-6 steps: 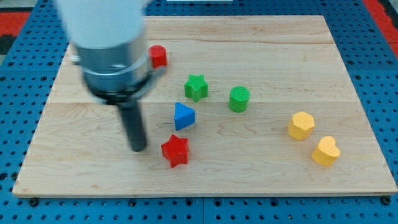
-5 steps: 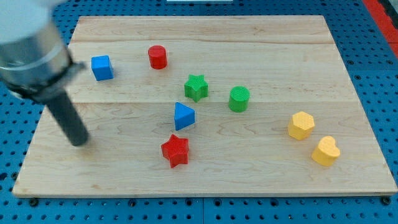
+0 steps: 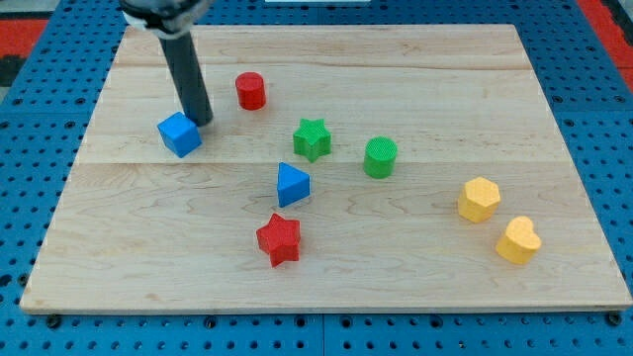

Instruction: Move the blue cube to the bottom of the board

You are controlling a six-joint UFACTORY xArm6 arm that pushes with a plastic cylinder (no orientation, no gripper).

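The blue cube (image 3: 179,133) sits on the wooden board (image 3: 415,287) at the view's upper left, turned at an angle. My tip (image 3: 202,120) stands just to the upper right of the cube, touching or almost touching its corner. The dark rod rises from the tip toward the view's top left.
A red cylinder (image 3: 250,90) lies right of the rod. A green star (image 3: 312,138), a green cylinder (image 3: 380,156), a blue triangle (image 3: 292,184) and a red star (image 3: 279,238) lie mid-board. Two yellow blocks (image 3: 479,198) (image 3: 518,239) lie at the right.
My tip swung from the board's lower left up to the cube's upper right. The blue cube has shifted down and right and has turned.
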